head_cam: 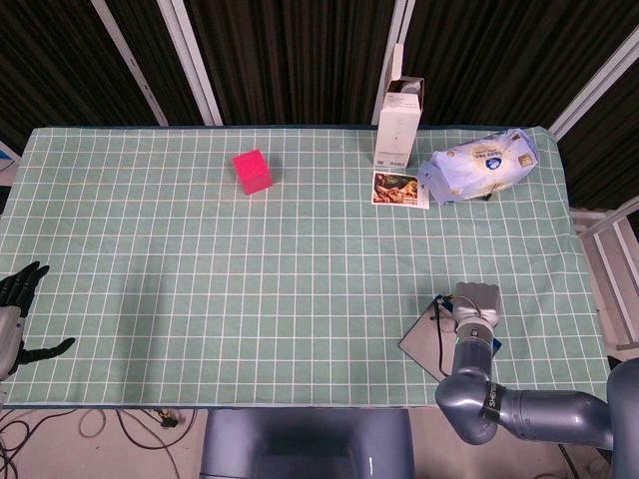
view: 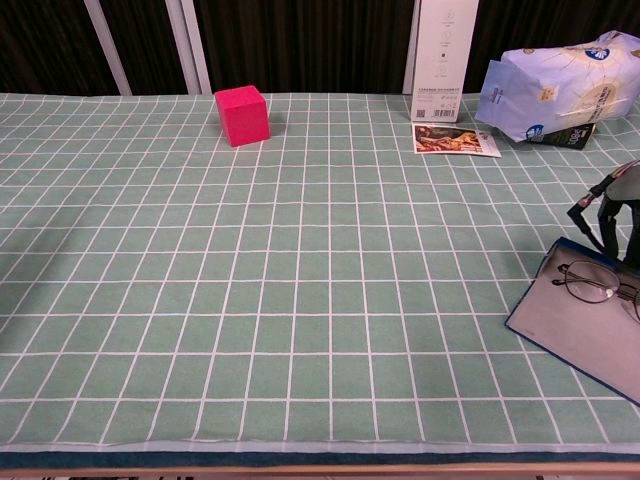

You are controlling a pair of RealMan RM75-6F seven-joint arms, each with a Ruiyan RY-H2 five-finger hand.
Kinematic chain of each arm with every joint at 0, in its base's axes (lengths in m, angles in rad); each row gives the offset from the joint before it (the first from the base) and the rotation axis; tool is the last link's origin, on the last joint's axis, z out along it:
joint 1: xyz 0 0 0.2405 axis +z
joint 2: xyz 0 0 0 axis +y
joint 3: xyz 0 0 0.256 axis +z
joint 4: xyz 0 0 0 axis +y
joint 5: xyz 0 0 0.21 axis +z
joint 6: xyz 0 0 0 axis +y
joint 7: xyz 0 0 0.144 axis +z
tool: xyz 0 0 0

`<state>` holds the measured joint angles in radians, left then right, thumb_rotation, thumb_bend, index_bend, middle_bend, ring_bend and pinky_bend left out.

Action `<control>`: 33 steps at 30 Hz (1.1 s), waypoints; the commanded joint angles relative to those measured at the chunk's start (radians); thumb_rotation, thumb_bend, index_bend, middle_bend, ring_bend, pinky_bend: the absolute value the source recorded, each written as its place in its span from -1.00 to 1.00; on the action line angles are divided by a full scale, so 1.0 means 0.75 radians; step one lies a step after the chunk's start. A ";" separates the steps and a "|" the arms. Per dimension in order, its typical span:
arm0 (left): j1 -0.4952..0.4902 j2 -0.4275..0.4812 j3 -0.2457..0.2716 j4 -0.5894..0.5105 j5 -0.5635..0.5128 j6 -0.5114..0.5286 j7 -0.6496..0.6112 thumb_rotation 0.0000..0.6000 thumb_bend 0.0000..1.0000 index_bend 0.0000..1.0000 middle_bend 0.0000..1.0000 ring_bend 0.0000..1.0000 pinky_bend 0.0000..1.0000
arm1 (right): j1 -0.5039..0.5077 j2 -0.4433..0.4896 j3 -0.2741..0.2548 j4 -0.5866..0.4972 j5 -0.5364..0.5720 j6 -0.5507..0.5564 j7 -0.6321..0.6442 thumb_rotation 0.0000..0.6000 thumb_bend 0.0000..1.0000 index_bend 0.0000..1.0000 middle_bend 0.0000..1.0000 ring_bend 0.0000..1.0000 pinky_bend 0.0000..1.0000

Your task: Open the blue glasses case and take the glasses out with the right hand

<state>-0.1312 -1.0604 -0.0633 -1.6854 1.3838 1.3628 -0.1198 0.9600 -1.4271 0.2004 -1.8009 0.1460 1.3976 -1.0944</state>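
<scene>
Glasses (view: 598,283) lie on the grey inside of the blue glasses case (view: 580,325), which is already open flat at the near right of the table (head_cam: 200,259), close to the front edge. Your right hand (head_cam: 477,301) is over the far end of the case; head view shows only its back, chest view its thumb and fingers, apart, at the frame edge, but I can't tell whether they touch the frame yet. Nothing looks lifted: glasses sit flat on the lining.

Left hand (head_cam: 18,311) is parked above the table's left edge, fingers spread, holding nothing, well apart from everything.

Risks from here, imo:
- thin wire frame, flat on lining: fingers may slide over it w/o getting under, or press the lenses.
- case is loose and near the table edge; a push while pinching could shove it toward you and off.
- your wrist blocks the head view and the chest cam crops the hand, so you're grasping half blind; easy to pinch the case wall instead of the glasses.
- lifting by one temple arm could let them swing or drop.

Far side: pink cube (head_cam: 253,171), white carton (head_cam: 398,122), printed card (head_cam: 399,189), blue-white bag (head_cam: 479,165), all well clear of you.
</scene>
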 commanded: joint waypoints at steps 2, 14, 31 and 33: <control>0.001 -0.001 0.000 0.002 0.002 0.003 0.001 1.00 -1.00 -1.00 -1.00 -1.00 -1.00 | -0.010 -0.008 0.021 0.001 -0.004 0.023 0.007 1.00 -0.22 -0.58 0.90 1.00 0.86; 0.002 0.000 0.000 0.002 0.002 0.002 -0.001 1.00 -1.00 -1.00 -1.00 -1.00 -1.00 | -0.040 -0.007 0.062 -0.036 0.013 0.069 -0.018 1.00 -0.22 -0.60 0.90 1.00 0.86; 0.002 0.000 0.000 -0.001 0.000 0.000 0.002 1.00 -1.00 -1.00 -1.00 -1.00 -1.00 | -0.094 -0.019 0.096 -0.013 0.001 0.031 0.000 1.00 -0.22 -0.34 0.90 1.00 0.86; 0.002 0.001 0.000 -0.001 0.000 0.001 0.002 1.00 -1.00 -1.00 -1.00 -1.00 -1.00 | -0.097 -0.021 0.099 -0.011 0.006 0.029 -0.003 1.00 -0.20 -0.30 0.90 1.00 0.86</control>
<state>-0.1294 -1.0600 -0.0634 -1.6865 1.3838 1.3635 -0.1185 0.8875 -1.4423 0.2744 -1.8098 0.1496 1.4196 -1.0962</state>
